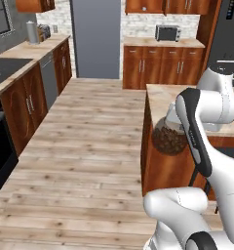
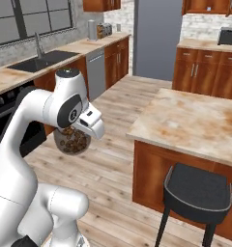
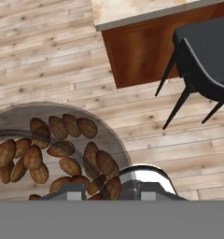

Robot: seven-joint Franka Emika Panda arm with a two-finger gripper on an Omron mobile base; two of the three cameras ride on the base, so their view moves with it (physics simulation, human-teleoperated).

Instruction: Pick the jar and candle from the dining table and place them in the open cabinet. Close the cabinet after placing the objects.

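In the left base view, the white arm is rising from the lower right and bending back over itself, and the jar (image 1: pixel 168 136) is hanging at its end, at about 3 o'clock from the picture's middle. The glass body with its dark brown lumps is showing in front of the dining table (image 1: pixel 160 95) at its near corner, clear of the marbled top and above the wooden floor (image 1: pixel 85 161).

In the right base view, the arm is curving up from the lower left, and the jar (image 2: pixel 72 141) is hanging under the wrist, at about 9 o'clock from the middle, well apart from the table (image 2: pixel 185 120). A dark stool (image 2: pixel 197 193) is standing against the table's near side at 5 o'clock.

In the hand view, the hand (image 3: pixel 103 192) is sitting at 6 o'clock, clenched on the jar (image 3: pixel 53 154), whose brown lumps are filling the lower left. The table's corner (image 3: pixel 142 51) is lying at 12 o'clock, the stool (image 3: pixel 202 60) at 2 o'clock.
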